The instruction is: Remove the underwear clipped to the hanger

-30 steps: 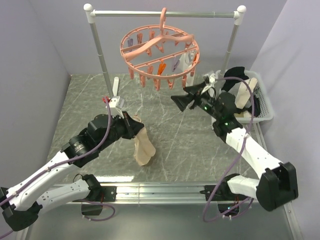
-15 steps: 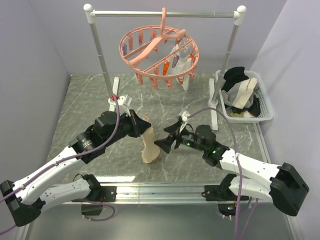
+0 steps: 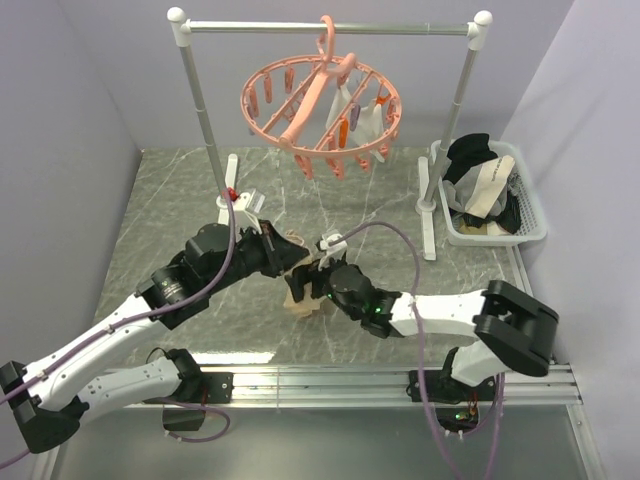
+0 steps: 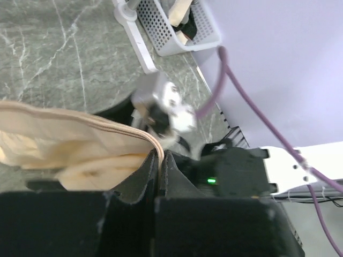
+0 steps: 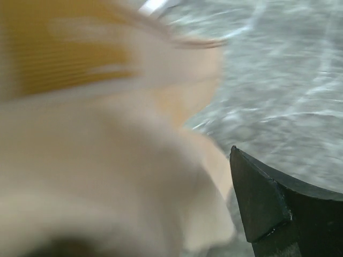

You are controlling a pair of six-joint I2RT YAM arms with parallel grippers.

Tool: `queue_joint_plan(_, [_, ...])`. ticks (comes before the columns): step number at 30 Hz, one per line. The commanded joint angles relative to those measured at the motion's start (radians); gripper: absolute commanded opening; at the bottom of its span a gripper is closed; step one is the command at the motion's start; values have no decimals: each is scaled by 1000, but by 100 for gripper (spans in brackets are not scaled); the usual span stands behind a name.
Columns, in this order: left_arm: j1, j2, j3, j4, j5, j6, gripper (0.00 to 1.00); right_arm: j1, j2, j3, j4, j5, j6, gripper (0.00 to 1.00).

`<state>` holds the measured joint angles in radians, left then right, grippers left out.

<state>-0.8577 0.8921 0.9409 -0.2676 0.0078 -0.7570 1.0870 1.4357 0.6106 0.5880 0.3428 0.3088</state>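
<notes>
marble tabletop (image 3: 170,210), right gripper (image 3: 306,281) now at underwear (image 3: 296,303) (cream)

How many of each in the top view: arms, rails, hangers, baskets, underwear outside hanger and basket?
arms: 2, left arm and right arm
rail: 1
hanger: 1
basket: 1
beige underwear: 1
Total: 6

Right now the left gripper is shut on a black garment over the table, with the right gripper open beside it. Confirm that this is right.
One thing is wrong: the garment is cream-beige, not black, as the left wrist view shows. The left gripper is shut on it over the table, with the right gripper open beside it.
</notes>
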Motion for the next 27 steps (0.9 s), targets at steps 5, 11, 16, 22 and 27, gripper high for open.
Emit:
queue_joint_plan(5, [-12, -73, 6, 19, -5, -31, 1, -1, 109, 35, 165, 246, 70, 69])
queue_joint_plan(11, [-12, -113, -62, -50, -186, -28, 29, -1, -44, -97, 124, 338, 156, 0])
queue_joint_plan(16, [-10, -87, -146, -44, -258, -64, 99, -64, -181, -115, -74, 441, 220, 0])
queue_joint_plan(22, [-12, -84, -244, 8, -232, -99, 99, -367, -412, -172, -353, 420, 408, 0])
queue_joint_plan(27, [-10, -94, -258, 36, -212, -105, 100, -665, -575, -118, -439, 466, 357, 0])
